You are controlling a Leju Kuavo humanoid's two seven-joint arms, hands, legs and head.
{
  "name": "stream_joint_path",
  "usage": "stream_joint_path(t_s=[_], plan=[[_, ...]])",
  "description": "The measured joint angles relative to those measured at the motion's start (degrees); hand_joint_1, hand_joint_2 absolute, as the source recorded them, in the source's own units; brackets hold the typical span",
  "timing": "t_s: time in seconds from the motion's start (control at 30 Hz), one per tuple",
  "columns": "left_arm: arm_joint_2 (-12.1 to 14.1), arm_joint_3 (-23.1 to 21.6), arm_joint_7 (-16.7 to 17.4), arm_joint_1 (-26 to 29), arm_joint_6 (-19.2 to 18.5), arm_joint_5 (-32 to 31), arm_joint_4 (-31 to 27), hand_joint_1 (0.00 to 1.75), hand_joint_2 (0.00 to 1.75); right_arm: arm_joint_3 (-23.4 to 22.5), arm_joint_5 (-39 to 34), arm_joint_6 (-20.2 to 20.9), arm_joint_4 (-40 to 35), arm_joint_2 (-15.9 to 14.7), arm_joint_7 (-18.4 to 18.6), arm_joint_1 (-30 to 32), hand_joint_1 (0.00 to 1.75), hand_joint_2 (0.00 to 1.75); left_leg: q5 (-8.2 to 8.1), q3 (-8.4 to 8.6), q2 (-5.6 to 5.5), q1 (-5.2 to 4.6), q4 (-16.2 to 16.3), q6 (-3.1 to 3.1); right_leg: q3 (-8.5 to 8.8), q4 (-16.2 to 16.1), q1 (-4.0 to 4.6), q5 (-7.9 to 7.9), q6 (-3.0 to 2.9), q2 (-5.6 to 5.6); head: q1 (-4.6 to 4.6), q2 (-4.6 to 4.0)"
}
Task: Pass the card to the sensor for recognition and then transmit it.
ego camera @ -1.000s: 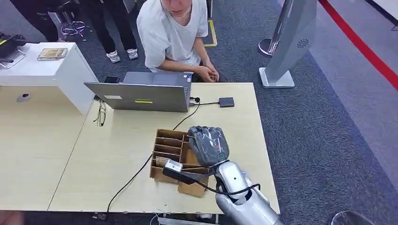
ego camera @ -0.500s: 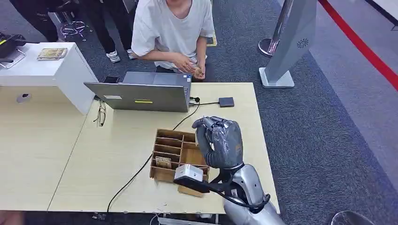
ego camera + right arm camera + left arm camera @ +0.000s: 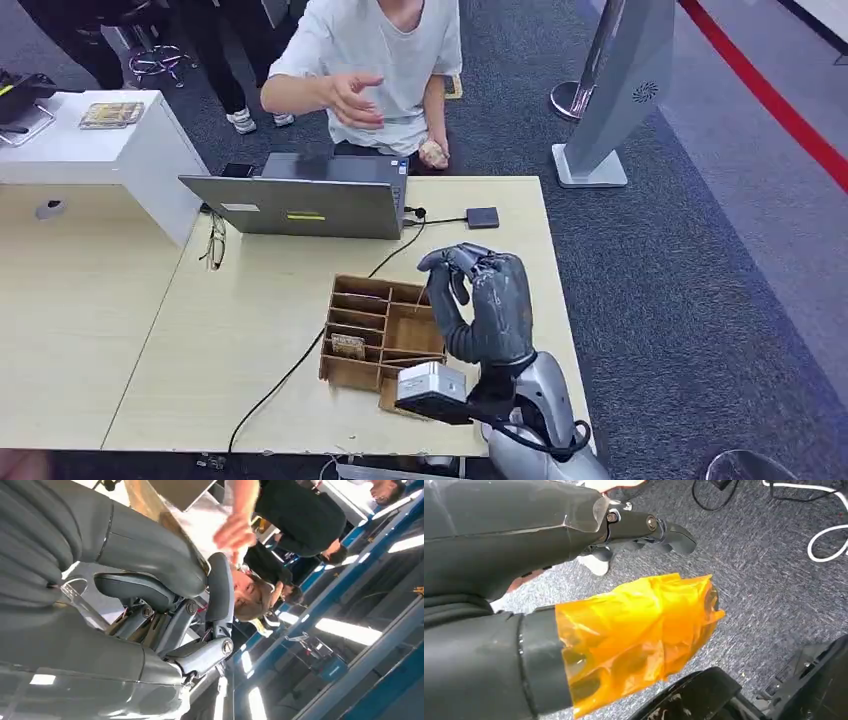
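Head view: the right hand (image 3: 480, 305) is raised at lower centre of the frame above the wooden organizer (image 3: 375, 335) on the counter (image 3: 250, 320), its fingers (image 3: 447, 262) curled inward; whether they pinch a card I cannot tell. A card (image 3: 348, 346) lies in a lower-left compartment of the organizer. The small dark sensor (image 3: 482, 217) sits right of the laptop (image 3: 300, 205). A person (image 3: 375, 50) stands at top centre, one arm lifted.

Left wrist view: the left hand (image 3: 574, 580) hangs above grey carpet (image 3: 774, 580), fingers (image 3: 649, 530) slightly apart, holding nothing.

Right wrist view: the right hand's curled fingers lie close together.
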Motion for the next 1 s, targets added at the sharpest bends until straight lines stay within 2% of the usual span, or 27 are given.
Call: stream_joint_path(t_s=[0.27,0.63,0.67,0.7,0.77,0.8,1.0], plan=[[-0.04,0.00,-0.41,-1.43,-0.13,-0.50,0.02,0.00,0.00,-0.48,5.60,0.77,1.44,0.00,3.63,-3.88,1.75,1.75,0.02,0.00,-0.02,0.00,0.00,0.00,0.02,0.01,0.00,0.01,-0.01,-0.02,0.02,0.00],[-0.20,-0.22,-0.70,-3.15,-0.48,-1.01,0.87,0.00,0.00,-0.57,9.40,5.15,6.14,0.46,9.11,-9.75,1.75,1.75,0.03,-0.01,-0.01,0.00,0.00,0.01,0.01,0.01,0.00,0.03,-0.02,-0.01,0.00,0.00],[-0.20,-0.24,-0.74,-3.27,-0.48,-1.01,0.94,0.00,0.00,-0.57,9.35,5.62,6.52,0.59,9.49,-10.12,0.70,1.75,0.03,-0.01,-0.02,0.00,0.00,0.01,0.01,0.01,0.00,0.03,-0.02,-0.02,0.02,0.00],[-0.22,-0.26,-0.85,-3.36,-0.48,-1.01,1.05,0.00,0.00,-0.55,9.00,6.21,7.00,0.79,9.88,-10.44,0.03,1.75,0.03,-0.01,-0.02,0.00,0.00,0.01,0.01,0.01,0.00,0.03,-0.02,-0.02,0.00,0.00],[-0.26,-0.33,-0.85,-3.45,-0.48,-1.01,1.25,0.00,0.00,-0.55,7.67,7.46,7.74,1.09,10.10,-10.68,0.00,1.75,0.03,-0.02,-0.02,0.00,0.00,0.01,0.01,0.01,0.00,0.03,-0.02,-0.01,0.02,0.00],[-0.28,-0.37,-0.85,-3.45,-0.46,-0.99,1.25,0.00,0.00,-0.50,6.74,8.26,7.98,1.22,10.27,-10.70,0.00,0.00,0.03,-0.01,-0.01,0.00,0.00,0.01,0.01,0.01,0.00,0.03,-0.02,-0.01,0.00,0.00],[-0.42,-0.52,-0.83,-3.41,-0.39,-0.72,1.27,0.00,0.00,0.15,4.46,10.01,8.81,1.33,10.60,-10.69,0.00,0.00,0.02,-0.02,-0.02,0.00,0.00,0.01,0.00,0.01,0.00,0.02,-0.02,-0.02,0.02,0.00]])
